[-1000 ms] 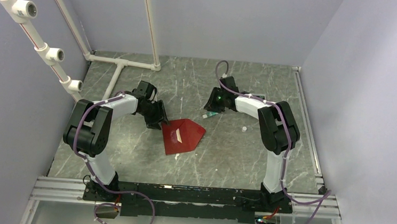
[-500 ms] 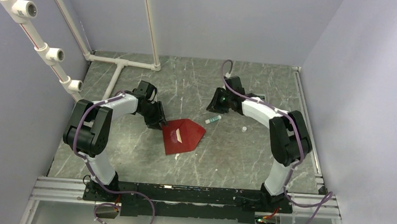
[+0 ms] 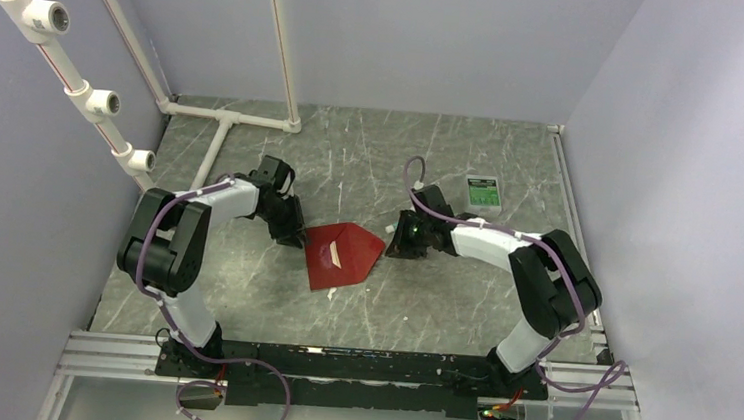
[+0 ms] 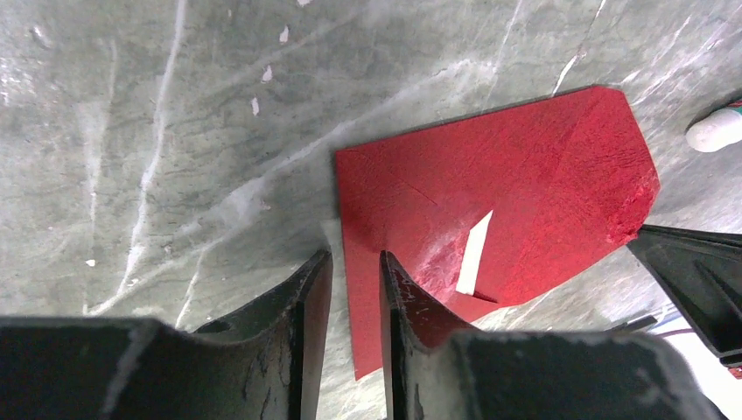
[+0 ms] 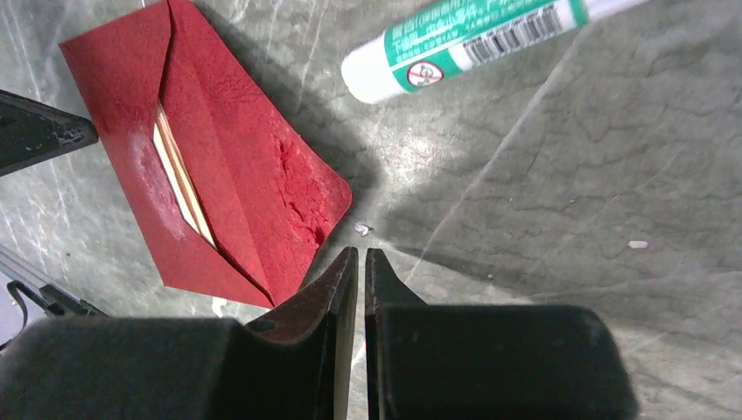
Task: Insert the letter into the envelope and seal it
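Note:
The dark red envelope (image 3: pixel 342 255) lies flat on the table between the arms, its pointed flap open to the right. It also shows in the left wrist view (image 4: pixel 507 184) and the right wrist view (image 5: pixel 245 166). A thin pale strip of the letter (image 5: pixel 181 181) shows at the open mouth of the pocket; the rest is hidden inside. My left gripper (image 3: pixel 291 232) is at the envelope's left edge, jaws almost together with nothing between them (image 4: pixel 354 258), one finger (image 4: pixel 411 306) over the red paper. My right gripper (image 3: pixel 395 244) is shut and empty (image 5: pixel 361 254) just beside the envelope's rounded right tip.
A white-and-green glue stick (image 5: pixel 472 39) lies on the table just behind the right gripper. A small white-and-green box (image 3: pixel 484 191) lies at the back right. White pipes (image 3: pixel 225 118) run along the back left corner.
My right arm has swung from the back of the table forward to the envelope's right tip, uncovering the small box. The left gripper has shifted only slightly. The envelope has not moved.

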Robot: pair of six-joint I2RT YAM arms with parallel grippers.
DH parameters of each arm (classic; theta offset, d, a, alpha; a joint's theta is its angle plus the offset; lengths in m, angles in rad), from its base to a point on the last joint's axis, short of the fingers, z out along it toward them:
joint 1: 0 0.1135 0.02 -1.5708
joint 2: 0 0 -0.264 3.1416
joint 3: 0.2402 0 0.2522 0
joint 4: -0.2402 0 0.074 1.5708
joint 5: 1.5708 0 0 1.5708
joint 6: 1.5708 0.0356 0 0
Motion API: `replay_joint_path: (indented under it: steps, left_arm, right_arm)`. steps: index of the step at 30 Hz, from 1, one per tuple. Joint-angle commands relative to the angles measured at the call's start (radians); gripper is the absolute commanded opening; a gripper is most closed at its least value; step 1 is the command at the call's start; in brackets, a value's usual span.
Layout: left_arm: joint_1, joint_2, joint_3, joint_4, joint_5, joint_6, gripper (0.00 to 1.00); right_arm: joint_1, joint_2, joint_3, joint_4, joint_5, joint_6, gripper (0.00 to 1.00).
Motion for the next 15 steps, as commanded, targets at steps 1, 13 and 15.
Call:
replay_joint_path:
  steps: [1, 13, 15]
  left_arm:
    - [-0.025, 0.022, -0.011, -0.009, -0.049, -0.015, 0.32]
    - [-0.049, 0.095, 0.016, -0.073, -0.103, -0.071, 0.27]
    - [-0.053, 0.098, 0.017, -0.071, -0.107, -0.079, 0.27]
  right_arm:
    - [0.015, 0.004, -0.028, 0.113, -0.008, 0.055, 0.11]
    - [0.04, -0.032, -0.168, 0.505, -0.147, 0.121, 0.13]
    - [0.047, -0.043, -0.187, 0.56, -0.171, 0.124, 0.14]
